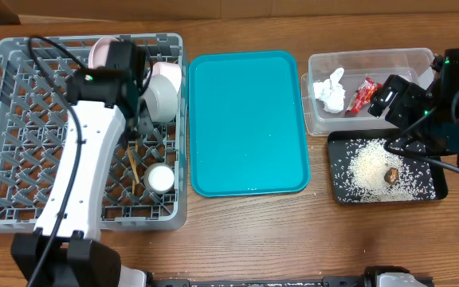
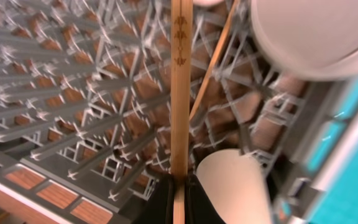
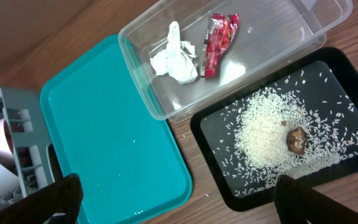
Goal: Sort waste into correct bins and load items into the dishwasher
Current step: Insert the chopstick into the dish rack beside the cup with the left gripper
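- The chopstick (image 2: 179, 93) in hand is pinched partway along its length between the clenched jaws of the left gripper (image 2: 179, 190). It hangs over the dish rack (image 1: 22, 119), towards the rack's right wall.
- Its long axis runs across the jaws, crosswise to the fingers, with the lattice floor below. I cannot tell whether the tip touches the floor.
- The second chopstick (image 2: 215, 65) slants just beside it, already in the rack.
- Also in the rack are the bowl (image 1: 162, 96) near the back right corner, the pink plate (image 1: 103, 52) at the back wall and the cup (image 1: 161, 178) towards the front right corner.
- The step in hand looks like setting this chopstick down.
  - The stick probably needs laying across the grid, because end-on it could slip through an opening.
  - The bowl and cup stand close enough to be knocked.
- The right gripper (image 3: 176, 186) has its jaws spread wide on nothing, above the right end of the bench and well apart from the rack. The left arm is the nearer one.
- Under the right gripper, the clear tub (image 3: 328, 25) holds the tissue (image 3: 174, 56) and the wrapper (image 3: 219, 37).
- The black tray (image 3: 211, 134) holds the rice (image 3: 260, 134) and the brown lump (image 3: 296, 139).
- The teal tray (image 1: 245, 119) lies between the rack and the bins.
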You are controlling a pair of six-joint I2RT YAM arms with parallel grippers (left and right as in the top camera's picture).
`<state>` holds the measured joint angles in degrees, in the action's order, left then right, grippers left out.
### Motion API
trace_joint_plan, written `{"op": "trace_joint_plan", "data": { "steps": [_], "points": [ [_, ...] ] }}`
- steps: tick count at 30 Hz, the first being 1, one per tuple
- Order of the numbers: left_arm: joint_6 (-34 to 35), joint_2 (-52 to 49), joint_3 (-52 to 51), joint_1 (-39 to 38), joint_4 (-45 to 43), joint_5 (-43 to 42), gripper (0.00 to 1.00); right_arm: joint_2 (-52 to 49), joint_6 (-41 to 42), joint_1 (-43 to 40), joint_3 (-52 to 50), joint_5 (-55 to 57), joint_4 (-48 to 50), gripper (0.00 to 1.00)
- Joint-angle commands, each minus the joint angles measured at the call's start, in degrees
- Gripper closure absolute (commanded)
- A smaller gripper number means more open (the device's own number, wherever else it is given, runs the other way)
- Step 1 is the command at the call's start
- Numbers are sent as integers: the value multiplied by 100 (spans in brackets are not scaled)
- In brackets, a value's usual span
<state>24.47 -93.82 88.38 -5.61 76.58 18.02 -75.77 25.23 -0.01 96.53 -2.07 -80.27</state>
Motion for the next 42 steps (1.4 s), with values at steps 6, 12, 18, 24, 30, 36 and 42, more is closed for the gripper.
{"op": "trace_joint_plan", "data": {
  "steps": [6, 12, 18, 24, 30, 36, 42],
  "points": [
    [-826, -2, -1189, 76, -866, 17, 96, -2, 11, -11, 83, 70, 20, 0],
    [-1421, -2, -1462, 83, -1095, 17, 96, -2, 11, -11, 83, 70, 20, 0],
    [-1816, -4, -1488, 83, -1241, 15, 96, -2, 11, -11, 83, 70, 20, 0],
    [-2164, -4, -1488, 83, -1399, 20, 96, -2, 11, -11, 83, 70, 20, 0],
    [-2122, -4, -1488, 186, -1482, 37, 96, -2, 9, -11, 83, 70, 20, 0],
    [-2068, -4, -1491, 398, -1519, -155, 96, -2, 11, -11, 83, 70, 20, 0],
    [-2194, -37, -1491, 420, -1641, -310, 95, -2, 11, -11, 83, 70, 20, 0]
  ]
}}
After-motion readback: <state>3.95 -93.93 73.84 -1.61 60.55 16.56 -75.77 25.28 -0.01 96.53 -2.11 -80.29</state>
